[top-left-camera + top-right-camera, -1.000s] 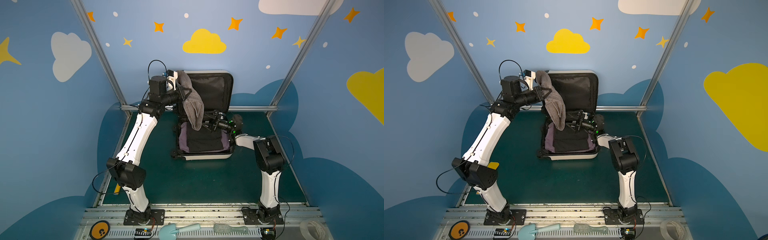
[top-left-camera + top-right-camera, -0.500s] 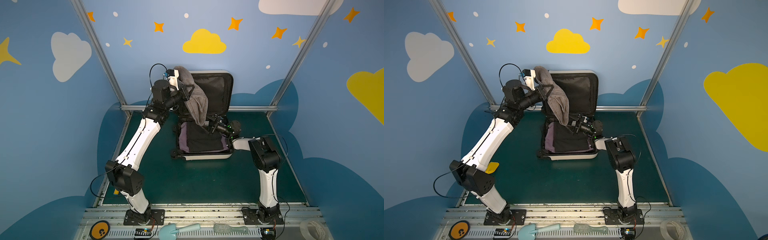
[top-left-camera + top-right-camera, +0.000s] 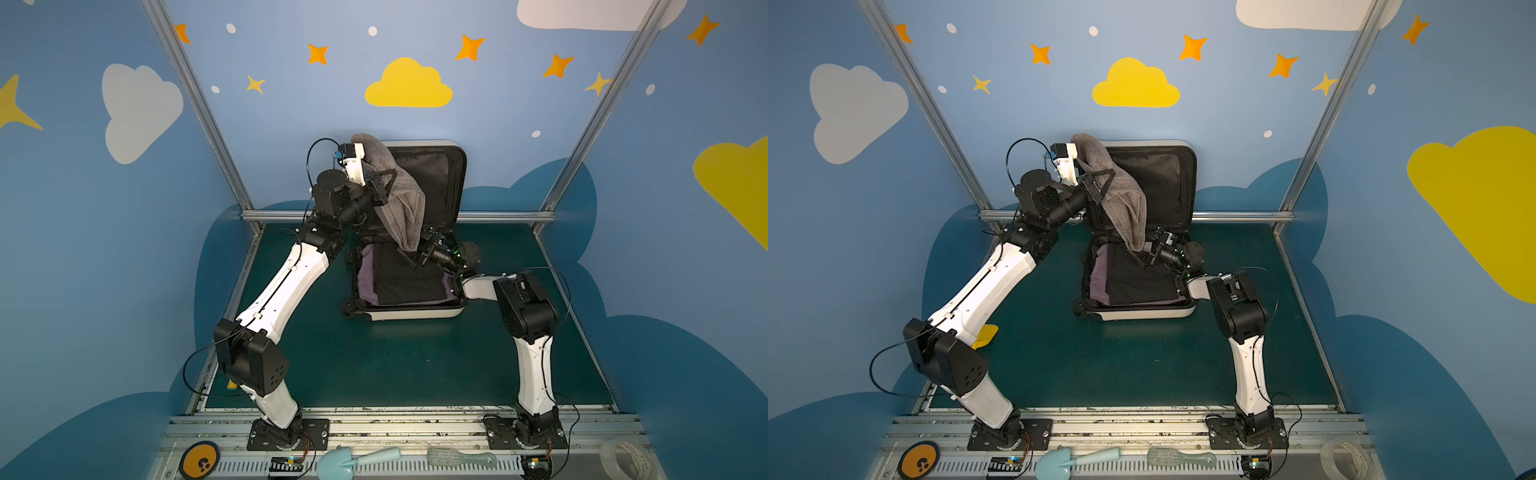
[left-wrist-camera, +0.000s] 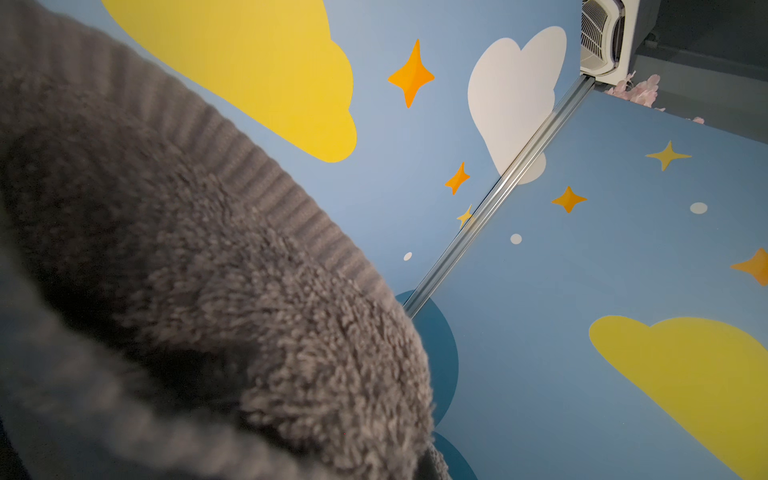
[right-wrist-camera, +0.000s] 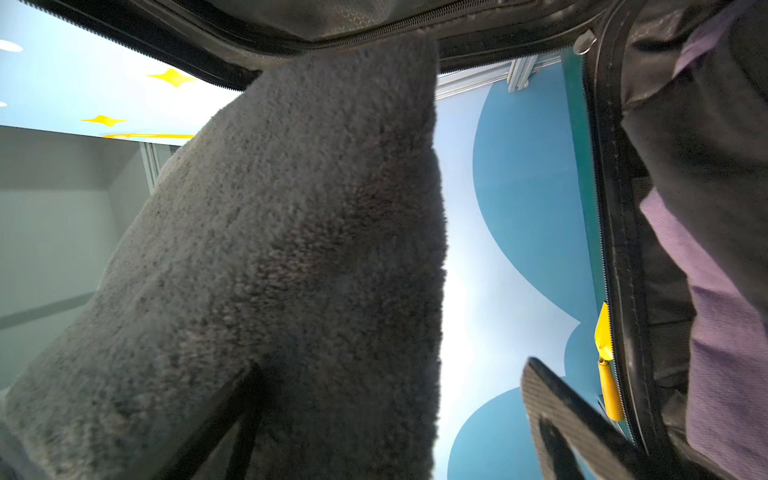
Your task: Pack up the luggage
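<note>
Two pincers meet mid-frame: the left pincer [image 3: 385,182] pinches a grey towel [image 3: 405,208], held high over the open luggage [image 3: 415,312] lying on the green table [image 3: 374,365]; the right pincer [image 3: 422,250], spread wide, hovers at the towel's hanging end.

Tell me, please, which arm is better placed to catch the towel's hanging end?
Right, probably: the right gripper stands open at the foot of the grey towel, over the luggage; the left gripper is shut on its top.

The green table [image 3: 395,361] carries the open luggage [image 3: 415,312] toward its back and a small yellow thing [image 3: 987,335] by its left edge, well apart.
</note>
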Controlling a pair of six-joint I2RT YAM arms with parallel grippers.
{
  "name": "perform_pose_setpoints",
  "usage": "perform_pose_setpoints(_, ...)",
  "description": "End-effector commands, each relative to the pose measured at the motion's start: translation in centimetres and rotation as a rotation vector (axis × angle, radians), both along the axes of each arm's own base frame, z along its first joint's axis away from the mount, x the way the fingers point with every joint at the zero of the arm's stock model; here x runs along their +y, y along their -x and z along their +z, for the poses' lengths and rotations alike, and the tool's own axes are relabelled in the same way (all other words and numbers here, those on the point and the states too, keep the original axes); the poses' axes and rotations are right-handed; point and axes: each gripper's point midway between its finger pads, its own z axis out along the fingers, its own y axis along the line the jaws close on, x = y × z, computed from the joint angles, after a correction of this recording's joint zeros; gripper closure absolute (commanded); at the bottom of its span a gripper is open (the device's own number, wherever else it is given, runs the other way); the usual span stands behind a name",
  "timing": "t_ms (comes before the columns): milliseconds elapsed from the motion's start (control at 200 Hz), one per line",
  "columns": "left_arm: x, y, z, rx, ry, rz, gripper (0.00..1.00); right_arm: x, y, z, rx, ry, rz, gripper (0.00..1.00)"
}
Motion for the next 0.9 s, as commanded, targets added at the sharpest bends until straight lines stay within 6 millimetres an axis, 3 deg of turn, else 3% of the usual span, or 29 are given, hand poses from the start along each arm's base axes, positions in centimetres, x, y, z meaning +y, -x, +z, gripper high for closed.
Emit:
perform_pose_setpoints(0, 0.7, 1.9, 4.7, -0.152, 0.050, 0.012, 0.97, -0.5, 0.2, 2.5, 0.043, -0.074, 0.020, 0.04)
perform_pose_setpoints(135, 0.5, 1.9, 3.9, -0.148, 0.048, 0.011, 0.97, -0.7, 0.5, 3.5, 0.031, -0.083, 0.023, 0.06)
perform_pose_setpoints(210, 0.4, 1.8, 3.5, -0.142, 0.048, 0.010, 0.97, -0.9, 0.6, 4.0, 0.028, -0.087, 0.024, 0.16)
perform_pose_setpoints(461, -0.1, 1.6, 2.2, -0.126, 0.051, 0.003, 0.97, -2.4, 0.3, 4.1, 0.030, -0.081, 0.007, 0.84)
perform_pose_setpoints(536, -0.2, 1.6, 2.2, -0.125, 0.050, -0.001, 0.97, -2.9, 0.1, 3.8, 0.037, -0.076, -0.002, 1.00)
perform_pose_setpoints(731, -0.6, 1.6, 1.9, -0.099, 0.038, -0.025, 0.97, -4.8, -0.7, 3.2, 0.040, -0.060, -0.026, 1.00)
perform_pose_setpoints(896, -1.7, 2.0, 0.3, -0.045, 0.026, -0.100, 0.97, -8.2, -1.9, 2.3, 0.027, -0.023, -0.070, 1.00)
